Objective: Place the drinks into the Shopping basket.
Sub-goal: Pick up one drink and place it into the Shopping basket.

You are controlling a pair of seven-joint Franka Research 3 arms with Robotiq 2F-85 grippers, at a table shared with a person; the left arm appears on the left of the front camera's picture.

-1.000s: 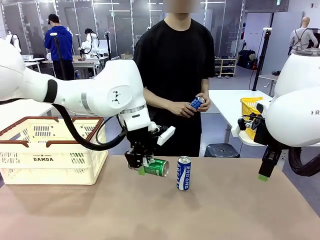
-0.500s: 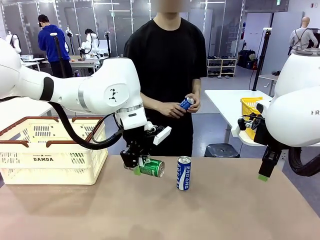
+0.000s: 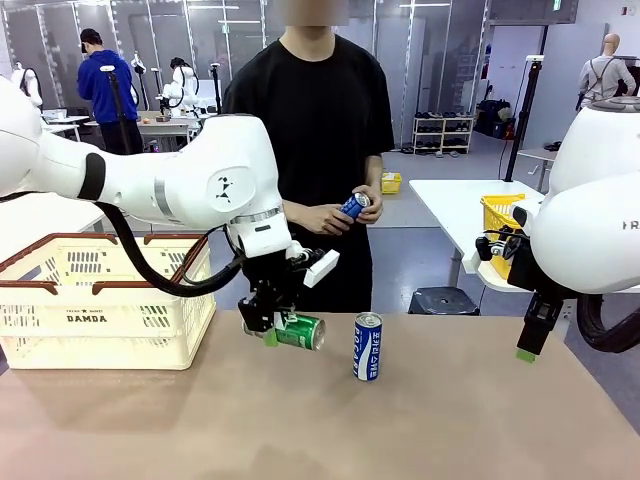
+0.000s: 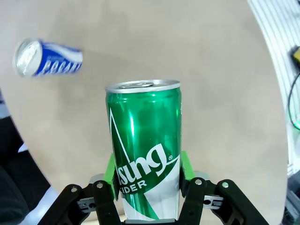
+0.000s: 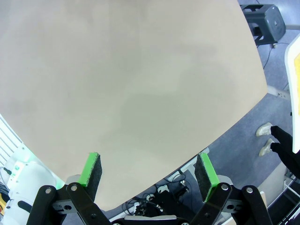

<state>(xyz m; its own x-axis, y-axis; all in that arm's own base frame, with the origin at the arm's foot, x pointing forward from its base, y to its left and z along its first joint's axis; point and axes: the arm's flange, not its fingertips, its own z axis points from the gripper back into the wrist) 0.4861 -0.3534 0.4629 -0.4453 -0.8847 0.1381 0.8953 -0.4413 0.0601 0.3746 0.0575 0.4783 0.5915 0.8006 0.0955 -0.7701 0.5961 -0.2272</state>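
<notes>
While the left arm bends down from its elbow over the table [image 3: 450,420], the left gripper [image 3: 274,330] is clenched on the green can [image 3: 303,333]. The can lies sideways well above the tabletop, between the basket [image 3: 100,318] and an upright blue can [image 3: 367,346]. The right gripper [image 3: 527,343] hangs spread wide near the table's right edge. A person's hand [image 3: 325,217] holds another blue can [image 3: 353,205].

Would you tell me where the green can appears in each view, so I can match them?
Front view: green can lying sideways in the left gripper, left of centre.
Left wrist view: centre, clamped between its green pads.
Right wrist view: tan table beyond the open right gripper.
Shared landmark: upright blue can, upper left in the left wrist view.
</notes>
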